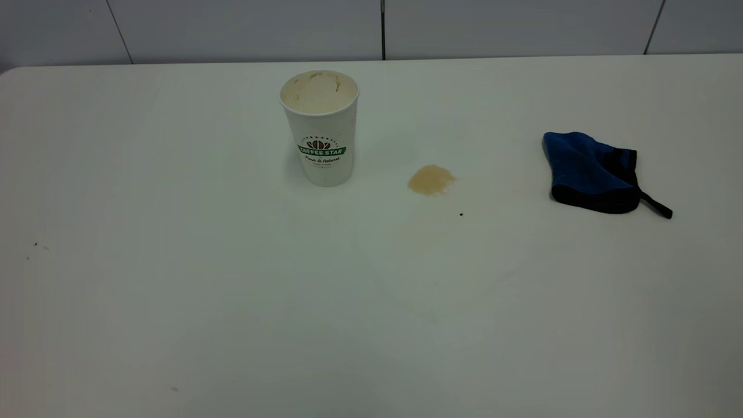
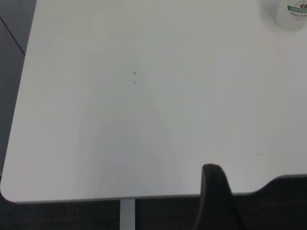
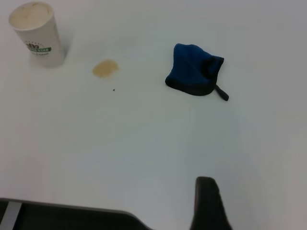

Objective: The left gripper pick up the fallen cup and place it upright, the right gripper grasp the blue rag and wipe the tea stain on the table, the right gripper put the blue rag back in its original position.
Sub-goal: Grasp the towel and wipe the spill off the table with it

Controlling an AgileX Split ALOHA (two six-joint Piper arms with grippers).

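Observation:
The white paper cup [image 1: 320, 128] with the green logo band stands upright on the white table [image 1: 174, 290], left of centre, its cream inside showing. To its right lies the light-brown tea stain [image 1: 430, 180]. Farther right the blue rag [image 1: 592, 173] lies crumpled, its black strap pointing away from the stain. Neither arm appears in the exterior view. A dark part of my left gripper [image 2: 213, 191] hangs over the table's edge, far from the cup [image 2: 288, 14]. My right gripper [image 3: 207, 201] is well back from the rag [image 3: 194, 75], stain [image 3: 105, 68] and cup [image 3: 37, 36].
A tiny black speck [image 1: 461, 214] sits just right of and nearer than the stain. A few small specks [image 1: 35, 245] mark the table's left side. A grey panelled wall [image 1: 232, 29] runs behind the table. The table's rounded corner [image 2: 9, 191] shows in the left wrist view.

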